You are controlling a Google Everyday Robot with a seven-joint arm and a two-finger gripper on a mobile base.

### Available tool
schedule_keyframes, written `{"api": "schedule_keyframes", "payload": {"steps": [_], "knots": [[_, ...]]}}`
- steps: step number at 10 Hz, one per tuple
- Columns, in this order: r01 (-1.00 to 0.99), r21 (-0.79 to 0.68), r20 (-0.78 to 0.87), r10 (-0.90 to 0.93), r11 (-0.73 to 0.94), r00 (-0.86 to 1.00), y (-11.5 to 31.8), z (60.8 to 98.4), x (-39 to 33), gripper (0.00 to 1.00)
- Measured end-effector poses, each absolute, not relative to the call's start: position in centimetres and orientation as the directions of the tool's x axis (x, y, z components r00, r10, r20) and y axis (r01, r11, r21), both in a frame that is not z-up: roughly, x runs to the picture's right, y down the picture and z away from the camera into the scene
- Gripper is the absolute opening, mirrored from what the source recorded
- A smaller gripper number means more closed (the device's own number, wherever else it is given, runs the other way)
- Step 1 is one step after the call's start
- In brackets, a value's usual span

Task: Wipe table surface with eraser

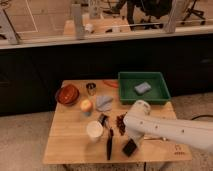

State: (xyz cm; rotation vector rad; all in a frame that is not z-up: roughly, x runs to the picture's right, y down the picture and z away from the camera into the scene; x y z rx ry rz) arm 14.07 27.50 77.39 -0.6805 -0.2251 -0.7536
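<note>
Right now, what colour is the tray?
Green tray, clear in the camera view. The gripper is by the black eraser.

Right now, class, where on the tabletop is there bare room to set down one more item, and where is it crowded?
Bare: the table surface left of the white cup, in front of the red bowl. Crowded: the middle, around the eraser, where the end effector sits by the black-handled tool.
</note>
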Motion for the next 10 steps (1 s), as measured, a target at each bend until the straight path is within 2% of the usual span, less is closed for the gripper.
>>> {"api": "schedule_keyframes", "payload": {"steps": [6,10], "knots": [[0.772,-0.411,0.470,-0.612,0.486,0.636,27.3,76.3,8.1,0.00],[0.797,-0.404,0.482,-0.637,0.448,0.602,30.4,73.8,8.6,0.00]]}}
